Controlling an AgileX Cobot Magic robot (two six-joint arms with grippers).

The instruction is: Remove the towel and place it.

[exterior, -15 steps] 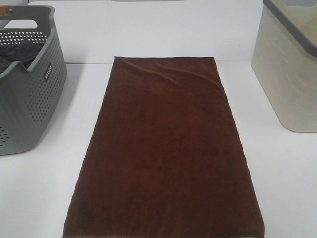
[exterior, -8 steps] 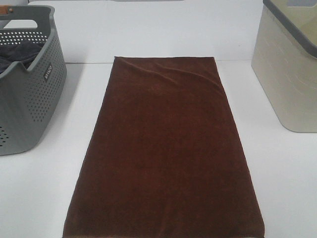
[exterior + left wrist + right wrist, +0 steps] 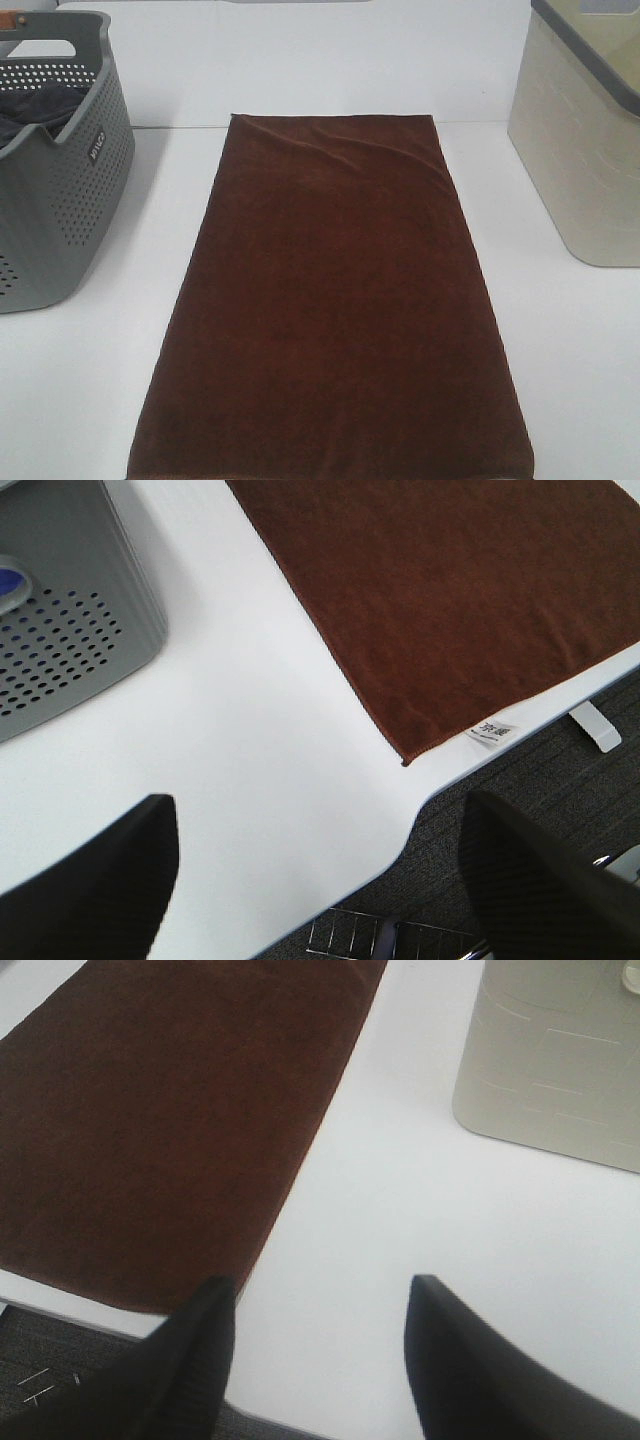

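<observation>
The towel [image 3: 330,300] lies flat and spread out on the white table [image 3: 580,360], dark brown, one long rectangle running from the far edge of the table to the near edge. A slight crease runs across its far end. A small white label [image 3: 493,730] sticks out at a near corner, right at the table edge.

Left claw [image 3: 320,870]: fingers spread wide, nothing between them, hanging over the near table edge. The towel corner with the label sits just ahead of this claw, not touching it. A grey basket with holes [image 3: 55,170] stands ahead and to the outer side of the left claw, well apart from the towel, with a dark grey-blue cloth [image 3: 30,110] inside it.

Right claw [image 3: 315,1360]: fingers spread too, empty, above bare table near the front edge. The towel's long side edge lies just ahead of one finger [image 3: 190,1360], off to the inner side; no contact visible. A beige bin [image 3: 585,140] with a grey rim stands ahead of the right claw toward the outer side, apart from the towel.

Neither claw shows in the high view. Dark carpet floor [image 3: 560,780] below the table edge.
</observation>
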